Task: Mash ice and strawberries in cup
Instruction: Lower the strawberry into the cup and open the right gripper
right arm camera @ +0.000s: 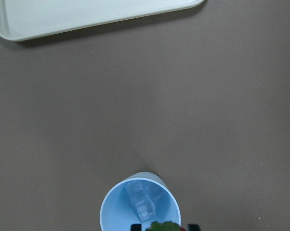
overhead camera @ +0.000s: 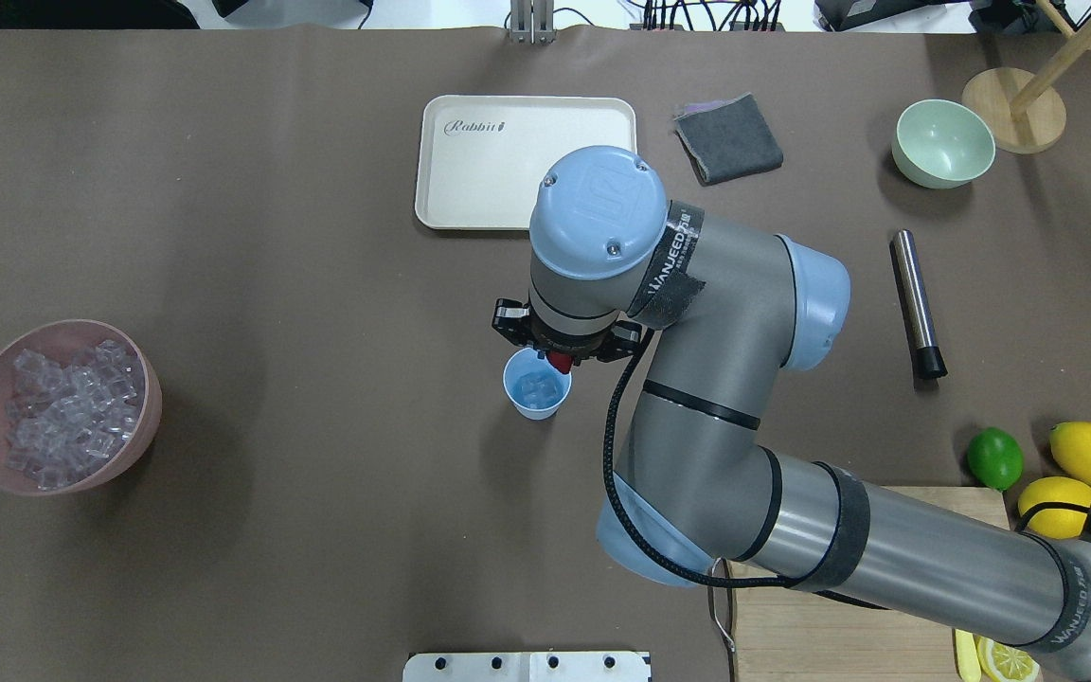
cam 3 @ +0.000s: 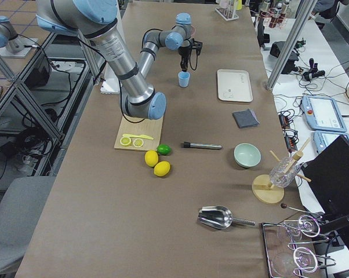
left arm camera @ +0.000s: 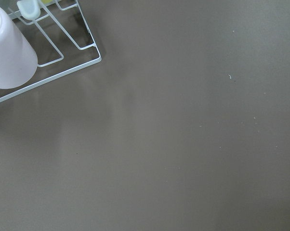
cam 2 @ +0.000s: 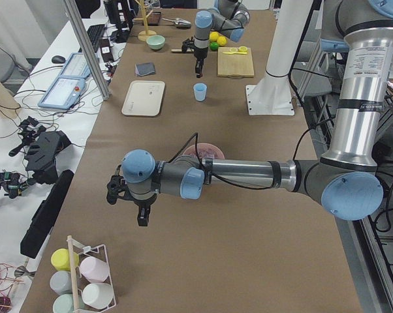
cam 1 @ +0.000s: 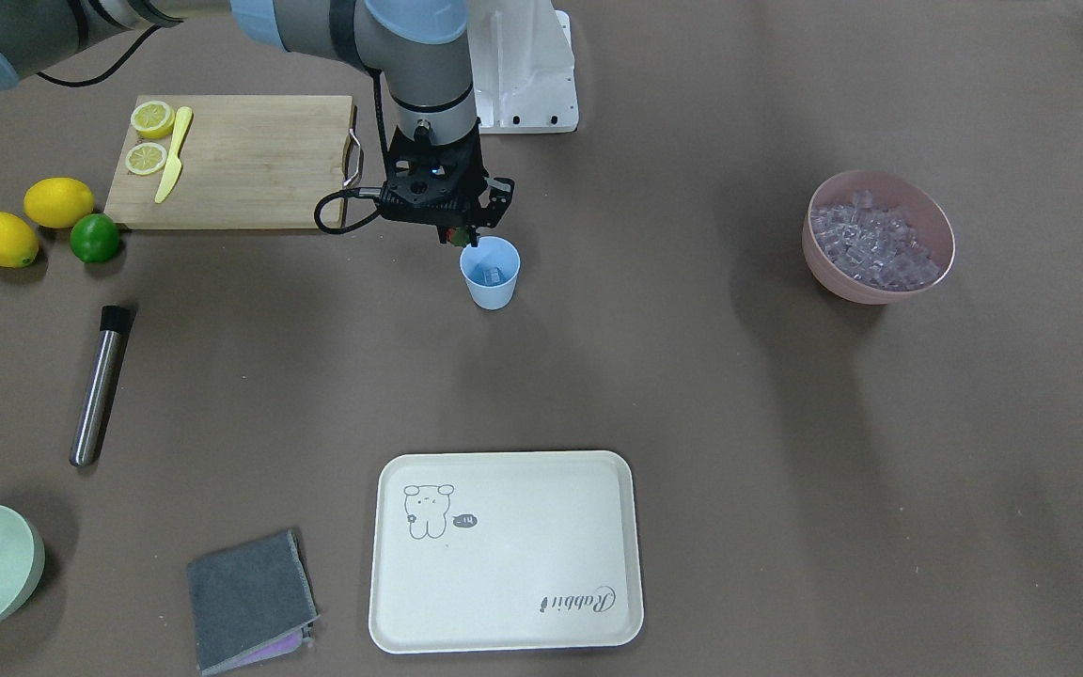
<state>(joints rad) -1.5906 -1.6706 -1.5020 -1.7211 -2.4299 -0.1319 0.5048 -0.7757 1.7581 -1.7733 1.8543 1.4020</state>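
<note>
Above cup (cam 1: 491,294) with ice (cam 1: 492,275), right gripper (cam 1: 460,234) clamped on strawberry (right arm camera: 164,225) — pink bowl (cam 1: 844,283) ice-filled

"Rabbit" on cream tray (cam 1: 504,564), "UR" on arm cap (overhead camera: 598,206)

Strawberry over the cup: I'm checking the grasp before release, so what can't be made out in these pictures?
Strawberry: the wrist covers most overhead; the right wrist view's bottom edge cuts off all but leaves.
Right gripper: only fingertips show at that edge.
Ice count in the cup: clear cubes overlap.
</note>
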